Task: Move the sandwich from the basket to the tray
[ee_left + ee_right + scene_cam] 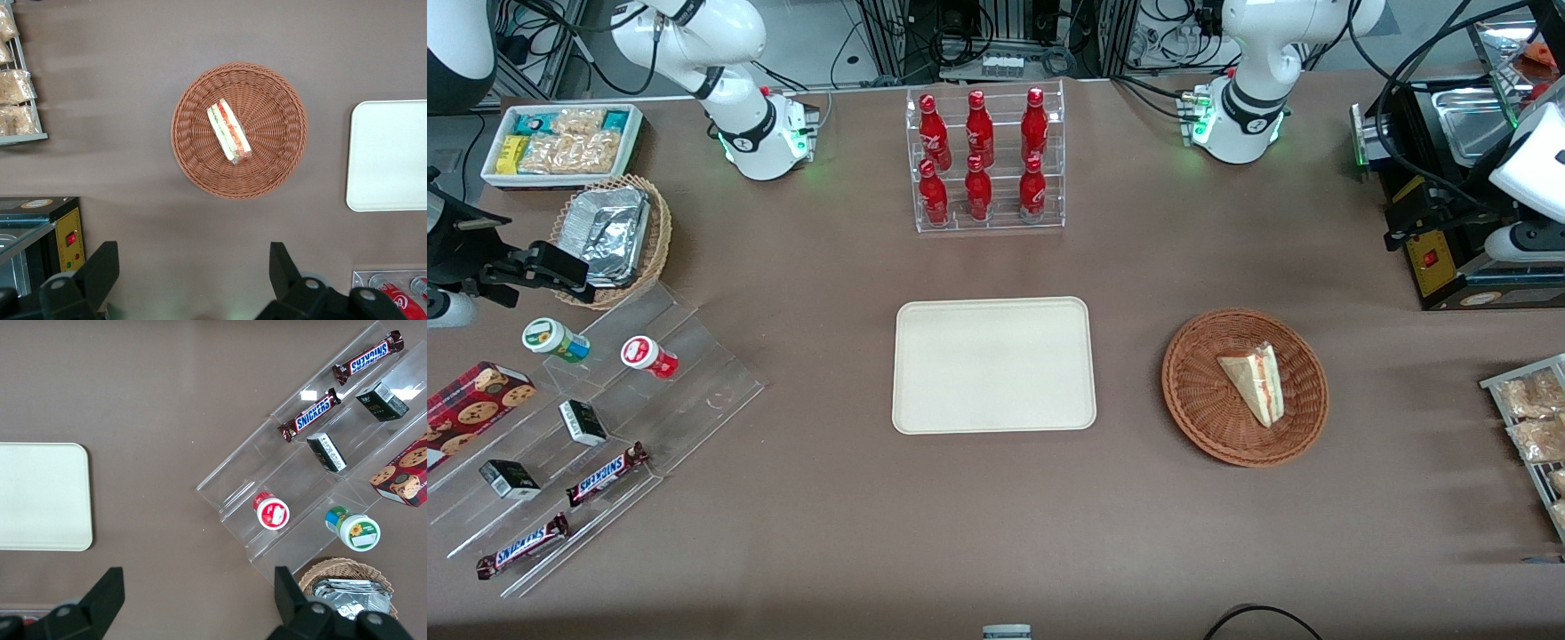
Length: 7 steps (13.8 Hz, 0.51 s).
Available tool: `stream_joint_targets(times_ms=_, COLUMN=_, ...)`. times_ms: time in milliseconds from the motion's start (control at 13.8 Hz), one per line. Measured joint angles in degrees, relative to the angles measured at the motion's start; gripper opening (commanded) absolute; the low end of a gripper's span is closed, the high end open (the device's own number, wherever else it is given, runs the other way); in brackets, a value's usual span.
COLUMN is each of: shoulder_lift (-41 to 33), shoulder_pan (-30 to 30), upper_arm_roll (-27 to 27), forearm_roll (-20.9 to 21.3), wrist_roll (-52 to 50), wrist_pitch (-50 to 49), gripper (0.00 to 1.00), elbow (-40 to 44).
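- Triangular white-bread sandwich (229,131), red and green filling showing, lies in round reddish-brown wicker basket (280,100)
- Black two-finger gripper (193,267) hangs above the desk (133,67), fingers spread wide, empty

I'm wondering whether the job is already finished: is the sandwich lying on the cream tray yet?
No, the sandwich lies in the basket, the tray is bare, and the open gripper hangs above the table.
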Motion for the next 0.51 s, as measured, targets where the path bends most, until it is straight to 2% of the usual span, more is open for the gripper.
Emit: stream_joint_targets(times_ms=509, shoulder_lift=0.5, shoulder_pan=0.0, upper_arm_roll=0.6, forearm_roll=-0.8, wrist_roll=0.0, wrist_pitch=0.4, gripper=0.99, elbow=-0.6)
